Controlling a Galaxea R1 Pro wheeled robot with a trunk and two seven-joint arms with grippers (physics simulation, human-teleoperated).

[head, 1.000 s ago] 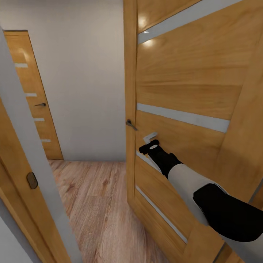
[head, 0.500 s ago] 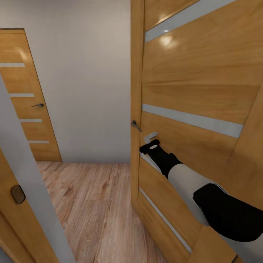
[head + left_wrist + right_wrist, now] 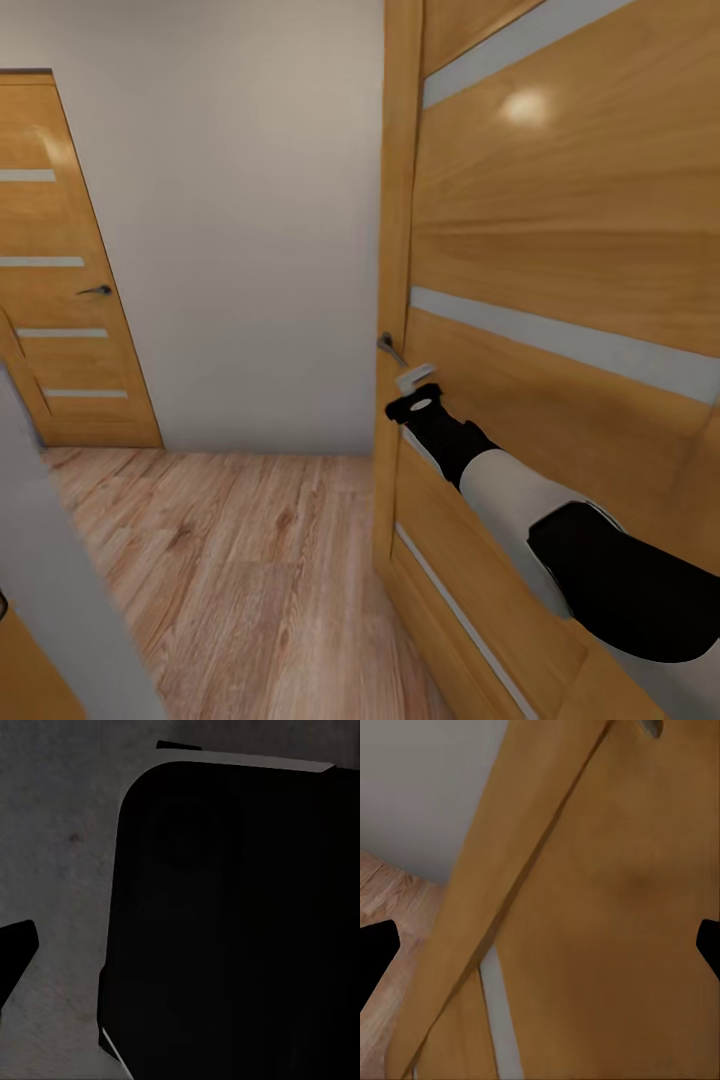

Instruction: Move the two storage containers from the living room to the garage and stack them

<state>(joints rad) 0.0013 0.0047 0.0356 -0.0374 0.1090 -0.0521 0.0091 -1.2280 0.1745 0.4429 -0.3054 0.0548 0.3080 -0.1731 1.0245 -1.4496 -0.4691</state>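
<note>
The two storage containers are out of view. My right gripper [image 3: 414, 381] reaches up to the face of a light wooden door [image 3: 560, 250], just below its dark handle [image 3: 392, 350]. In the right wrist view the right gripper [image 3: 540, 949] is open, its dark fingertips [image 3: 376, 951] far apart, with the door's wood [image 3: 607, 915] close in front and nothing held. In the left wrist view the left gripper [image 3: 180, 952] shows one fingertip [image 3: 15, 956] far out to the side, over a black body part [image 3: 232, 922] and dim grey ground.
The door stands ajar at the right, edge toward me. Beyond it lie a wood-plank floor [image 3: 230, 560], a beige wall [image 3: 250, 250] and a second, closed wooden door [image 3: 60, 280] at the far left. A grey door frame [image 3: 50, 570] crosses the near left corner.
The whole view has shifted: the grey frame slid off to the left and the open door to the right, showing more plank floor. My right arm holds its place in the picture.
</note>
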